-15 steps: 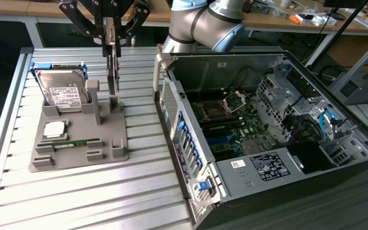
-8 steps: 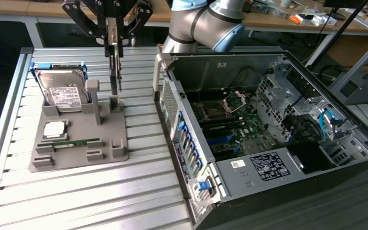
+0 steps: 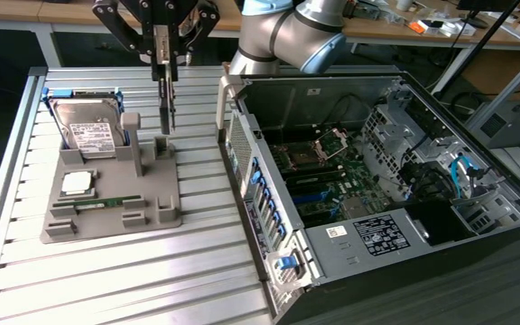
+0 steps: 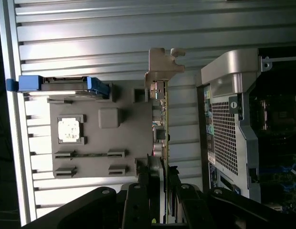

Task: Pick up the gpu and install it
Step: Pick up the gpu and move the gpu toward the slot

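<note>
The gpu [image 3: 166,101] hangs edge-on, a thin dark card held upright just above the slotted posts of the grey holder tray [image 3: 156,206]. My gripper [image 3: 163,66] is shut on its upper edge. In the wrist view the gpu [image 4: 163,119] shows as a narrow green board edge with its silver end bracket [image 4: 162,64] at the far end, and my gripper [image 4: 160,176] clamps it from both sides. The open computer case [image 3: 269,223] lies at the exterior view's right, its motherboard [image 3: 332,183] exposed.
The grey holder tray also carries a silver hard drive [image 3: 90,128] in a blue frame, a CPU [image 3: 76,181] and a narrow RAM stick [image 3: 97,202]. The slatted metal table [image 3: 143,271] extends toward the near edge. The arm's elbow [image 3: 287,34] hangs above the case's far corner.
</note>
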{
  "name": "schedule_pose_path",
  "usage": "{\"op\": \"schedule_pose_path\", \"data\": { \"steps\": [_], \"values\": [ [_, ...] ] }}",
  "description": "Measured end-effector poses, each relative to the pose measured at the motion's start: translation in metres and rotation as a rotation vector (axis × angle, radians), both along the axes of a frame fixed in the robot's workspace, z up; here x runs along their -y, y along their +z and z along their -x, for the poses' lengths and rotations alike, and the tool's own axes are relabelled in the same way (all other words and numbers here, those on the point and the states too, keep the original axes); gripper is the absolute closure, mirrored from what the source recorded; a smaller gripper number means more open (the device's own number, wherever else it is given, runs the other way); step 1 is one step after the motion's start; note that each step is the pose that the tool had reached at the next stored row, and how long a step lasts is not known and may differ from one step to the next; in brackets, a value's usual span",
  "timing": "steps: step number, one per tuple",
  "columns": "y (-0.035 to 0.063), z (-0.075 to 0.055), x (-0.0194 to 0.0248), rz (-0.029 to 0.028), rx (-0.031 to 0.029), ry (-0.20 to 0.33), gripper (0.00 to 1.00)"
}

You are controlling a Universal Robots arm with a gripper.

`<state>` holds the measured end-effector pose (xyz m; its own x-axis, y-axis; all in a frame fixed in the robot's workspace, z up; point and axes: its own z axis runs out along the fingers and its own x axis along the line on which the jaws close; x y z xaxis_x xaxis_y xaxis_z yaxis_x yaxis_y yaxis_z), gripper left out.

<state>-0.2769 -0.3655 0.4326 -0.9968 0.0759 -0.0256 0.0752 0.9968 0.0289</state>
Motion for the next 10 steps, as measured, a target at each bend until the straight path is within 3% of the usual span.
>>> {"op": "schedule_pose_path", "data": {
  "steps": [10],
  "values": [
    [0.0000, -0.0070, 0.0011, 0.0014, 0.0000, 0.000, 0.73]
  ]
}}
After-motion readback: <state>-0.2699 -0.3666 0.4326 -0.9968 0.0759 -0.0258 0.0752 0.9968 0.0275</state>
